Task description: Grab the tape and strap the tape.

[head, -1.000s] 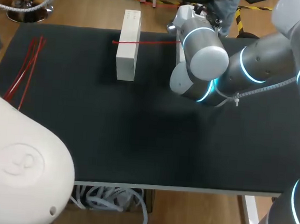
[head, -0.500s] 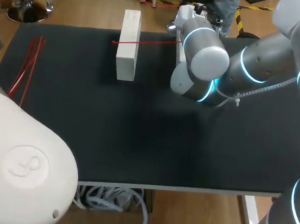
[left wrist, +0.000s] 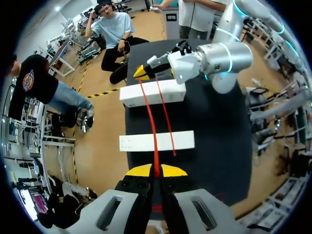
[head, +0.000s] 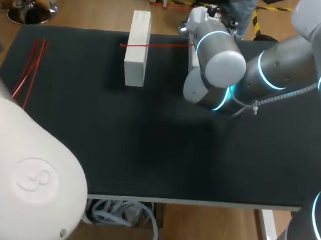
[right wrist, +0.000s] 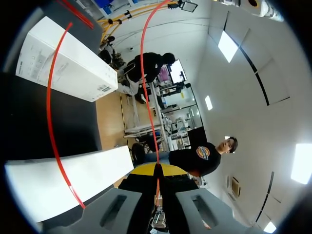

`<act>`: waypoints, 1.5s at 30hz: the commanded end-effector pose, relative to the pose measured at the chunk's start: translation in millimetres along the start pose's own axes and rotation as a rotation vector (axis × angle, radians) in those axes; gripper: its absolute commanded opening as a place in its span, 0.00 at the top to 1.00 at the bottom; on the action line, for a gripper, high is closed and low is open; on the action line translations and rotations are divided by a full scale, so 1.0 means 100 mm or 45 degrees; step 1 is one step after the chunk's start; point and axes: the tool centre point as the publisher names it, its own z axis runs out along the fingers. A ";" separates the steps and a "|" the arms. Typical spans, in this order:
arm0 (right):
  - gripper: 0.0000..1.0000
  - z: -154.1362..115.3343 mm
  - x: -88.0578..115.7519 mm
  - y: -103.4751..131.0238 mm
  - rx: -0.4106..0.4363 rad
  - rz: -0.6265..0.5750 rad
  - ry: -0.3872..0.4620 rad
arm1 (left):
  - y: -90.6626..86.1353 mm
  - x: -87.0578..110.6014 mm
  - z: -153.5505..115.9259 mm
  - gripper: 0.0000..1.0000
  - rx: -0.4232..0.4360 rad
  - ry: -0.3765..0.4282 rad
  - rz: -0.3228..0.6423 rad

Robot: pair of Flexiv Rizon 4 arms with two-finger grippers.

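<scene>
**A:** Where is the red strap [head: 155, 44] right now?

**B:** Near the table's [head: 147, 152] 12 o'clock. It lies across the white box [head: 135, 62] and runs toward a second white box [left wrist: 170, 92]. The right gripper [right wrist: 157, 168] has its fingertips pinched together on one stretch of it. The left gripper [left wrist: 156, 170] looks pinched on another stretch. A loose end trails just past the nearer box.

**A:** What could spoil it from here?

**B:** Most likely a slip. The strap is thin, so a hard or uneven pull could draw it out of the fingertips. The same pull could drag the boxes apart or tip one over. The loose end might also slide off the box. The spare straps [head: 28, 73] at 10 o'clock lie well apart from all this.
</scene>
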 end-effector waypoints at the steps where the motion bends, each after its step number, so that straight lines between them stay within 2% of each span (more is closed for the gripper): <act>1: 1.00 -0.02 -0.02 0.00 -0.006 -0.001 0.009 | -0.06 -0.09 0.00 1.00 -0.087 0.041 0.003; 14: 1.00 -0.02 -0.04 0.05 -0.011 0.000 -0.004 | -0.10 -0.10 -0.03 1.00 -0.065 0.026 -0.012; 17: 1.00 -0.01 -0.08 0.04 0.010 -0.052 -0.027 | -0.10 -0.10 -0.03 1.00 -0.065 0.026 -0.012; 27: 1.00 -0.02 -0.35 0.15 -0.066 -0.584 -0.289 | -0.10 -0.10 -0.03 1.00 -0.065 0.026 -0.012; 30: 1.00 -0.03 -0.41 0.16 -0.069 -0.745 -0.396 | -0.10 -0.10 -0.03 1.00 -0.065 0.026 -0.012; 31: 1.00 -0.02 -0.43 0.15 -0.068 -0.842 -0.453 | -0.10 -0.10 -0.03 1.00 -0.065 0.026 -0.012; 33: 1.00 -0.03 -0.44 0.14 -0.070 -0.908 -0.452 | -0.10 -0.10 -0.03 1.00 -0.065 0.026 -0.012; 34: 1.00 -0.04 -0.46 0.14 -0.074 -1.001 -0.496 | -0.10 -0.10 -0.03 1.00 -0.065 0.026 -0.012; 35: 1.00 -0.06 -0.48 0.14 -0.088 -1.002 -0.515 | -0.10 -0.10 -0.03 1.00 -0.065 0.026 -0.012; 37: 1.00 -0.08 -0.51 0.15 -0.110 -1.146 -0.618 | -0.10 -0.10 -0.03 1.00 -0.065 0.026 -0.012; 38: 1.00 -0.09 -0.53 0.16 -0.125 -1.167 -0.633 | -0.10 -0.10 -0.03 1.00 -0.065 0.026 -0.012; 39: 1.00 -0.11 -0.54 0.18 -0.136 -1.256 -0.673 | -0.10 -0.10 -0.03 1.00 -0.065 0.026 -0.012; 42: 1.00 -0.16 -0.55 0.23 -0.179 -1.439 -0.687 | -0.10 -0.10 -0.03 1.00 -0.065 0.026 -0.012; 45: 1.00 -0.20 -0.60 0.30 -0.203 -1.450 -0.689 | -0.10 -0.10 -0.03 1.00 -0.065 0.026 -0.012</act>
